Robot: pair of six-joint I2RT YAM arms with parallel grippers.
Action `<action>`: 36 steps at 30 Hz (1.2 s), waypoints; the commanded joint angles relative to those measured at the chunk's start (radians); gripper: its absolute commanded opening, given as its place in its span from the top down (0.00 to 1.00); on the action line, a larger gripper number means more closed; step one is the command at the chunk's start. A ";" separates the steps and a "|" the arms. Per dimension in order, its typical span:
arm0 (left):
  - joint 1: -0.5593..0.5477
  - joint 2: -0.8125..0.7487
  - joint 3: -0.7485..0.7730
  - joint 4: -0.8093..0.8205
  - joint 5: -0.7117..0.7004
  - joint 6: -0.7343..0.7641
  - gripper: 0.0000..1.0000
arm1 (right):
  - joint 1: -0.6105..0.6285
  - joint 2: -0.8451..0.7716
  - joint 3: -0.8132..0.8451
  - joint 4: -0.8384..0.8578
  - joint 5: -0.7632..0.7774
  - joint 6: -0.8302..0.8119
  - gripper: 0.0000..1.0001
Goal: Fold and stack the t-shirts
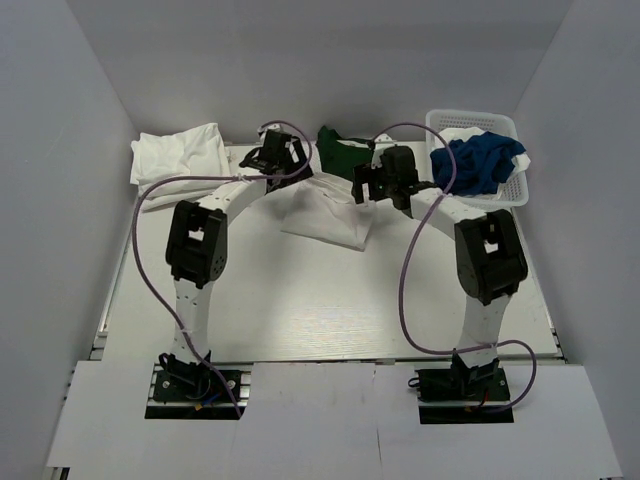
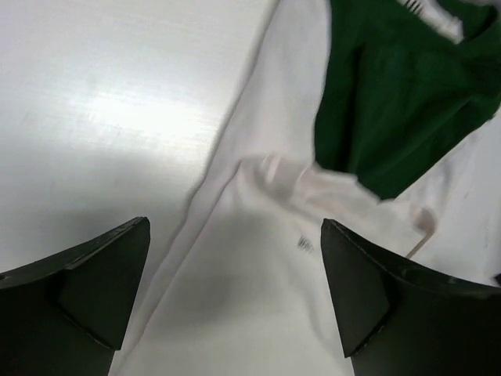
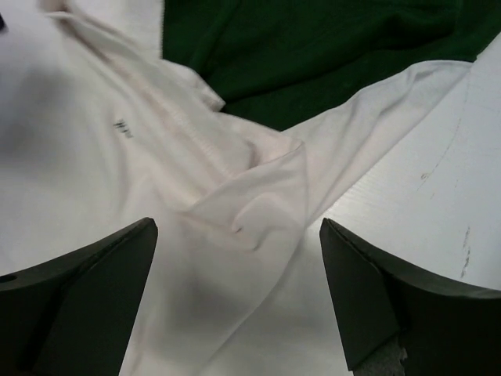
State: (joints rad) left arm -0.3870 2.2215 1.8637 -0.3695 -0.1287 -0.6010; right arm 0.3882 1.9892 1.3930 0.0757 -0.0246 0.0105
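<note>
Desk: Status?

Field: Crumpled white cloth t-shirt [image 1: 325, 222] lies midway across the pale table [image 1: 300, 310], touching a dark green cloth t-shirt [image 1: 343, 152] behind it. Above hover the left gripper [image 2: 235, 235] and the right gripper [image 3: 237, 231], each with fingers spread apart, holding nothing.

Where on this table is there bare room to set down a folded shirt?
The near half of the table, between the white shirt and the near edge, is bare. The far edge is crowded: white pile left, green shirt middle, basket right.
</note>
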 commanded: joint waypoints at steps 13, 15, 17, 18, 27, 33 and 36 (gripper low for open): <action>-0.029 -0.217 -0.411 0.096 0.310 0.069 0.00 | 0.021 -0.132 -0.307 0.285 -0.583 0.344 0.10; -0.018 -0.191 -0.411 0.083 0.310 0.060 0.00 | 0.009 -0.080 -0.316 0.314 -0.577 0.368 0.10; -0.007 -0.152 -0.411 0.057 0.333 0.060 0.00 | 0.000 -0.038 -0.292 0.285 -0.508 0.349 0.10; -0.007 -0.140 -0.411 0.043 0.333 0.060 0.00 | -0.002 -0.027 -0.282 0.221 -0.465 0.344 0.10; 0.002 -0.140 -0.478 -0.031 0.189 0.078 0.00 | -0.083 -0.084 -0.292 0.030 -0.187 0.217 0.10; -0.010 -0.149 -0.488 0.009 0.305 0.089 0.00 | -0.080 -0.219 -0.276 0.006 -0.158 0.148 0.10; -0.021 -0.190 -0.488 -0.003 0.305 0.098 0.00 | -0.074 -0.278 -0.301 0.025 -0.163 0.160 0.10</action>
State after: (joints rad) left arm -0.3981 2.0541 1.4212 -0.2787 0.1738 -0.5335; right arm 0.3016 1.8122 1.1122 0.0925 -0.2092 0.2047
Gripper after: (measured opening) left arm 0.993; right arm 0.902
